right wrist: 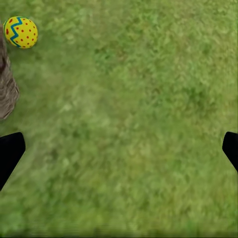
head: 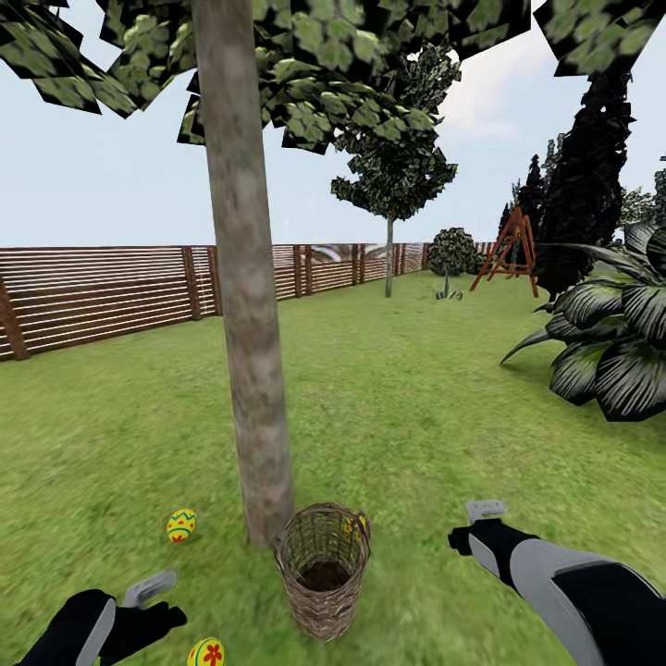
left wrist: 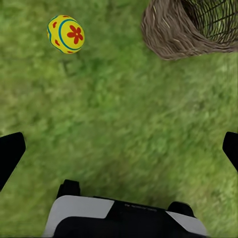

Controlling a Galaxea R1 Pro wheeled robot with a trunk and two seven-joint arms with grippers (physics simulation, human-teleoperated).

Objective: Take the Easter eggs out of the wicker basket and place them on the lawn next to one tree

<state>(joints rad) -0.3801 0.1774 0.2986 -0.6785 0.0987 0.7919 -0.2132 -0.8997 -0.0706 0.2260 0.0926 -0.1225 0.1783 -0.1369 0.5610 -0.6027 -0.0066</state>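
I am looking across the lawn [head: 398,407] at a tree [head: 245,305] with a thick, pale, mottled trunk. The wicker basket [head: 322,569] stands upright on the grass just beside its base. One Easter egg [head: 181,524], yellow with zigzag stripes, lies on the grass near the trunk. A second egg [head: 206,653], yellow with a red flower, lies near my left end effector [head: 153,601]. A third egg [right wrist: 20,32], yellow with red dots, rests on the grass just beside the basket's far side. My left end effector is released, grasping nothing. My right end effector [head: 481,523] hovers over bare grass, fingers spread and empty. A slatted wooden fence [head: 111,291] borders the garden.
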